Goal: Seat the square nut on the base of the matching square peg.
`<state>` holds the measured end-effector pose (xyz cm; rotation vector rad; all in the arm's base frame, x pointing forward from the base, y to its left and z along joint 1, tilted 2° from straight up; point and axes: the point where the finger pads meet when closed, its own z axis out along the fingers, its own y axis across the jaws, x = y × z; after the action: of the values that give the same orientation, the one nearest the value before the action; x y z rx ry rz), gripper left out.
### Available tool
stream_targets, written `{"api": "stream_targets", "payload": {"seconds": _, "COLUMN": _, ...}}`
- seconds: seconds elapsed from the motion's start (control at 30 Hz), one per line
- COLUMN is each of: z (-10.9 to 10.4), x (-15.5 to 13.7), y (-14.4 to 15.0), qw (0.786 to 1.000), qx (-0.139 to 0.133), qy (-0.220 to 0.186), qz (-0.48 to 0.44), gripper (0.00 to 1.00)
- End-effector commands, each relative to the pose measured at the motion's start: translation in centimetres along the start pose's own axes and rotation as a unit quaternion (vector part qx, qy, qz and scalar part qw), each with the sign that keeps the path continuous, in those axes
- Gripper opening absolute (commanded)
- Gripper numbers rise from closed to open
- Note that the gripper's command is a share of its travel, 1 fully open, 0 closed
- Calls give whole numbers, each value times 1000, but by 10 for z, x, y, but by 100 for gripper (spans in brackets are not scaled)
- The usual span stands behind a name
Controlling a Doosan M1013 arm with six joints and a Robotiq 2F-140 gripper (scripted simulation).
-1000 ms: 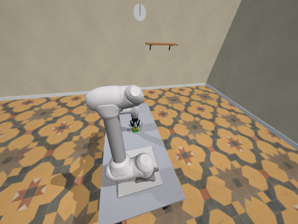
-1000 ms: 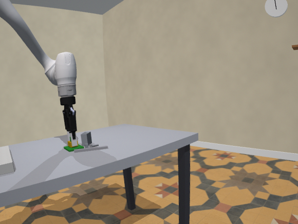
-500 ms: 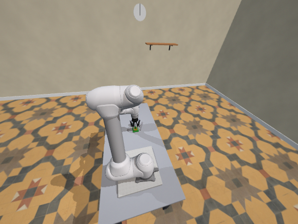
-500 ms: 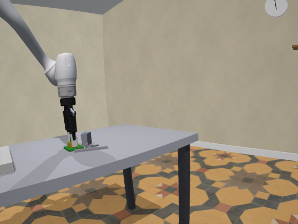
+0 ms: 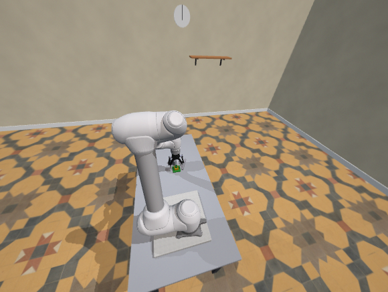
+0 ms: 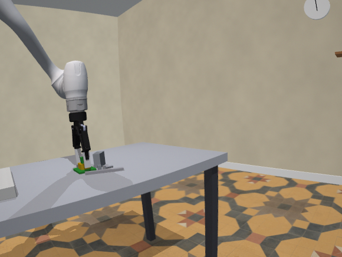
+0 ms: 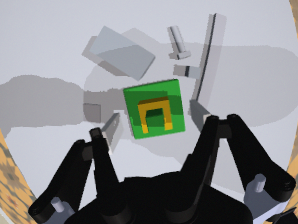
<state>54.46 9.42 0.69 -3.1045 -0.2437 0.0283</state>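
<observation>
On the green base [image 7: 169,90] | square nut [image 7: 154,116] seated round peg | my gripper [image 7: 155,115] spread, empty | only retreat left, I judge

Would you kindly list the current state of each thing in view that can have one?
gripper: open, fingers spread either side of the nut, holding nothing.
square nut: yellow, released, around the green peg, low on the base.
square peg base: green, flat on the table, carrying the nut.
grey block: upright on the table beside the green base.
table: standing, bearing the parts and the arm.
</observation>
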Motion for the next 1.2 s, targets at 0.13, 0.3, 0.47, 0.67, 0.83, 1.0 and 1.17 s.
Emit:
{"api": "stream_targets", "payload": {"seconds": 0.13, "z": 0, "x": 0, "y": 0, "qw": 1000, "qx": 0, "qy": 0, "qz": 0, "gripper": 100}}
{"api": "stream_targets", "payload": {"seconds": 0.3, "z": 0, "x": 0, "y": 0, "qw": 1000, "qx": 0, "qy": 0, "qz": 0, "gripper": 100}}
{"api": "stream_targets", "payload": {"seconds": 0.47, "z": -1, "x": 0, "y": 0, "qw": 1000, "qx": 0, "qy": 0, "qz": 0, "gripper": 100}}
{"api": "stream_targets", "payload": {"seconds": 0.67, "z": -94, "x": 5, "y": 0, "qw": 1000, "qx": 1, "qy": 0, "qz": 0, "gripper": 100}}
{"api": "stream_targets", "payload": {"seconds": 0.83, "z": -158, "x": 2, "y": 0, "qw": 1000, "qx": 0, "qy": 0, "qz": 0, "gripper": 100}}
{"api": "stream_targets", "payload": {"seconds": 1.0, "z": -161, "x": 2, "y": 0, "qw": 1000, "qx": 0, "qy": 0, "qz": 0, "gripper": 100}}
{"api": "stream_targets", "payload": {"seconds": 1.17, "z": -161, "x": 2, "y": 0, "qw": 1000, "qx": 0, "qy": 0, "qz": 0, "gripper": 100}}
